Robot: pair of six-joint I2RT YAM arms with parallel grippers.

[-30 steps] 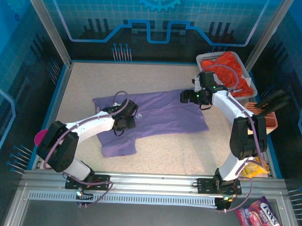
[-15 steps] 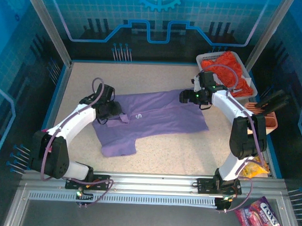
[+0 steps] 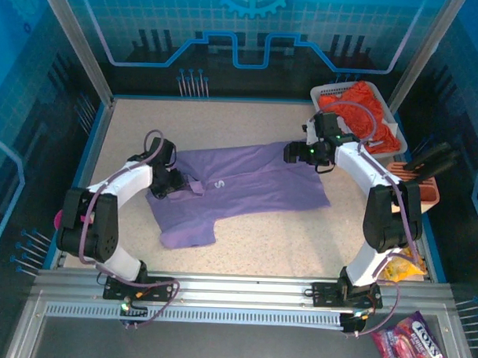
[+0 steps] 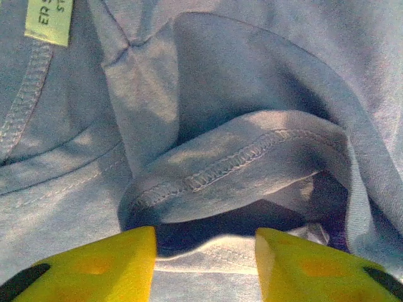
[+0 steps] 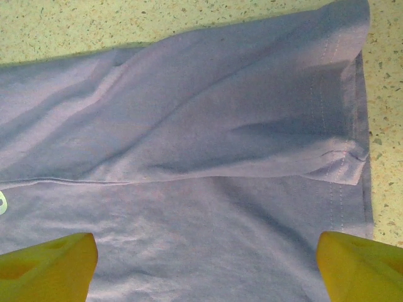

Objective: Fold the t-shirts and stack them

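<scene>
purple t-shirt: the purple t-shirt [image 3: 254, 183] is spread mostly flat mid-table [image 3: 147, 121]. It's a bit wrinkly, with a white printed letter [image 3: 218, 183] showing left of centre and one flap reaching toward the near edge at lower left.

shirt vs left arm: the left end effector [image 3: 178, 185] is down at the shirt's left end. In its wrist view a bunched-up stitched hem [image 4: 233, 160] sits just ahead of the tips, and a yellow-green neck tag [image 4: 49, 19] is off in the upper left corner.

left end effector: the yellow fingers [image 4: 94, 264] are roughly half apart. There's cloth in the gap below them, but as far as I can see they're not pinched on anything.

shirt vs right arm: the right end effector [image 5: 206, 258] is over the shirt's far right corner, the end nearest the basket. Its wrist view looks down on a folded-over layer with a stitched edge, and there's speckled table just past it.

right end effector: spread wide and gripping nothing. It's held above the cloth, not touching it.

white basket: the white basket [image 3: 324, 90] sits at the back right corner of the table, and the orange-red t-shirt [image 3: 359, 112] is crumpled up inside it.

brownish bin: the brownish bin [image 3: 421, 192] is just nearer than the basket along the right edge. Something dark sticks out of it, but I can't make out what.

candy bag: the candy bag [image 3: 410, 346] is lying off the table at the front right.
</scene>
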